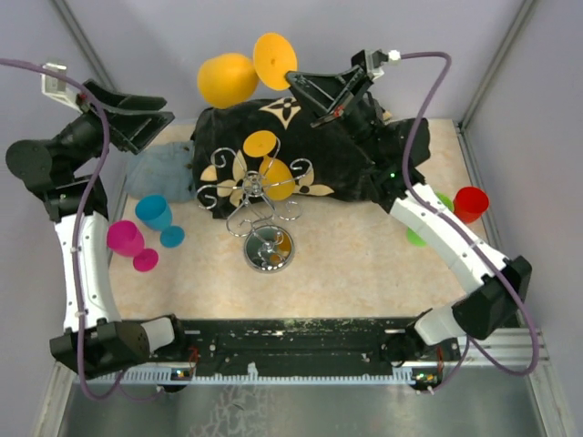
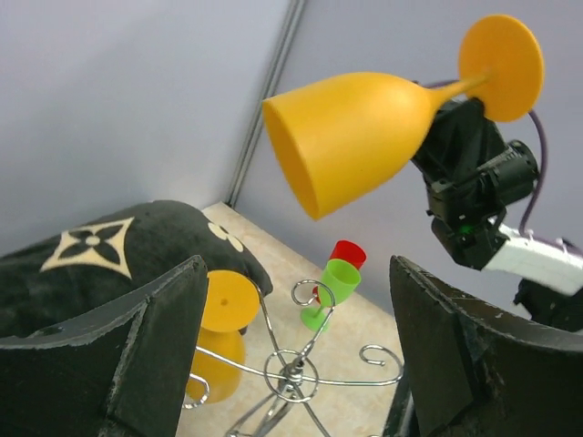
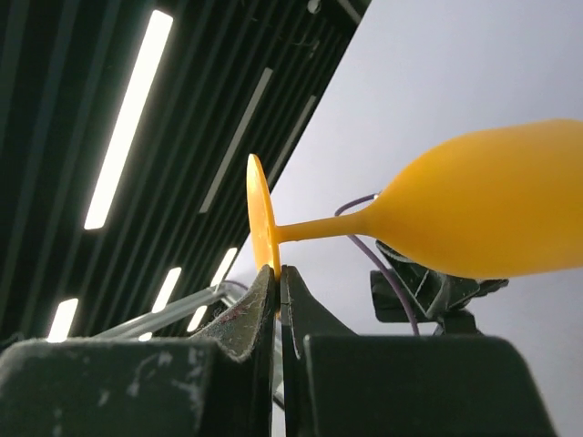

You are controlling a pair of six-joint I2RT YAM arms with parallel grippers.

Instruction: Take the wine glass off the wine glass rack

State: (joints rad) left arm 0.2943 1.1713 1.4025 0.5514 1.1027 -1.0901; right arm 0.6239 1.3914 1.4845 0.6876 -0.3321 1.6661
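My right gripper (image 1: 293,80) (image 3: 278,273) is shut on the foot rim of an orange wine glass (image 1: 228,80) (image 2: 351,137) (image 3: 492,214). It holds the glass on its side, high in the air behind the wine glass rack (image 1: 260,193) (image 2: 296,373). The silver wire rack stands mid-table on a round shiny base (image 1: 269,249). A second orange wine glass (image 1: 276,177) (image 2: 223,305) hangs upside down from one of its arms. Raised at the left, my left gripper (image 1: 150,114) (image 2: 296,300) is open and empty, facing the held glass across the rack.
A black flower-patterned cloth (image 1: 319,150) lies heaped behind the rack, with a blue-grey cloth (image 1: 159,173) to its left. Pink (image 1: 127,238) and blue (image 1: 155,212) glasses stand at the left. Green (image 2: 335,284) and red (image 1: 471,202) ones stand at the right, near the right arm.
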